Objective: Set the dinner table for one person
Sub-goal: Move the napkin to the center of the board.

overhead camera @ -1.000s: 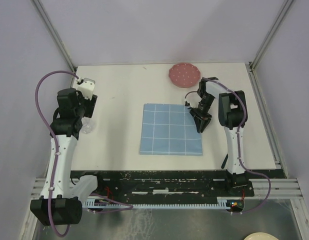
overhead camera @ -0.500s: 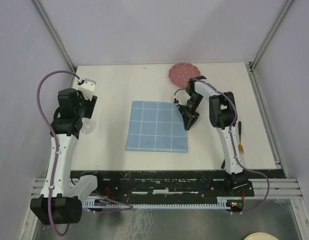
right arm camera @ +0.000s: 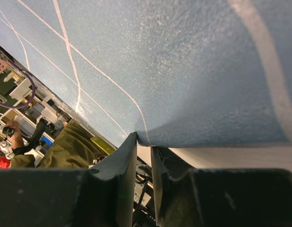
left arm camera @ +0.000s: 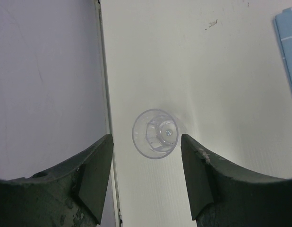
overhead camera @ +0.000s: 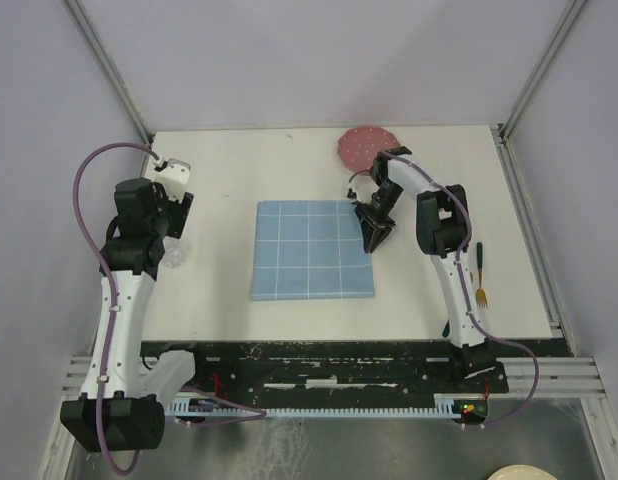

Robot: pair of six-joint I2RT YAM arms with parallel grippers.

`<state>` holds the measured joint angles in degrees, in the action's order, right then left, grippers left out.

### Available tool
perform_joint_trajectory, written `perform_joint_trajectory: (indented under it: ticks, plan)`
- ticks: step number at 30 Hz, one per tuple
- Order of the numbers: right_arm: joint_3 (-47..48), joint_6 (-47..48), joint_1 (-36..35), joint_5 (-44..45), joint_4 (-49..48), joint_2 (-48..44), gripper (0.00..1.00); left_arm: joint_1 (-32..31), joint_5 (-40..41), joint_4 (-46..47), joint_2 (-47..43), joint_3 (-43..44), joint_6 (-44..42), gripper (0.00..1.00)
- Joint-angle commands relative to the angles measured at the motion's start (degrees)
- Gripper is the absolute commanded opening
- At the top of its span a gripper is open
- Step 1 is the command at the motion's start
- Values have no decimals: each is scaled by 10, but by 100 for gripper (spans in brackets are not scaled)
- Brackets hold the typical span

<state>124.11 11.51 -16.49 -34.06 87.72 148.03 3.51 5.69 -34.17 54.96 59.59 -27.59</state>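
Positioning the blue grid-patterned cloth placemat (overhead camera: 309,250) is judged the step in hand. The right gripper (overhead camera: 372,235) pinches its right edge, jaws nearly closed on the fabric. The mat lies central on the large matte white square dinner table (overhead camera: 239,170). The left gripper (left arm camera: 146,182) hangs spread wide, holding nothing, above a clear glass tumbler (left arm camera: 154,134) at the left edge. Next move: release the mat, then fetch the pink speckled plate (overhead camera: 368,148) from the far edge.

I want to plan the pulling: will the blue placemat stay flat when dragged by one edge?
Probably floppy: the blue placemat bends up where the right gripper pinches its edge. It likely slides easily, since the rest lies flat on the smooth dinner table.
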Motion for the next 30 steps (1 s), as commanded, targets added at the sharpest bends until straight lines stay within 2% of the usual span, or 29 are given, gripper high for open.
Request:
perform_joint_trajectory:
  ticks: [1,5,8,11,20,23,27,30]
  plan:
    - [70,-5,-6,15,-37,40,27,-1,-4,13,-6,16,-14,66]
    - [99,-6,-7,14,-26,45,30,-1,-1,11,-8,18,-16,67]
    - [66,-2,-6,12,-33,21,44,-1,-1,7,-12,17,-18,67]
    - [32,3,-6,14,-39,-6,47,-1,1,10,-17,10,-22,67]
    - [-112,2,-8,12,-76,-102,45,-1,-7,34,-19,9,-4,67]
    - [-129,5,-12,9,-74,-103,41,-1,-12,35,-23,7,-5,67]
    - [-138,5,-31,16,-78,-101,30,-1,-13,35,-31,7,-10,67]
    - [-147,6,-56,18,-81,-105,29,-1,-13,35,-38,6,-14,67]
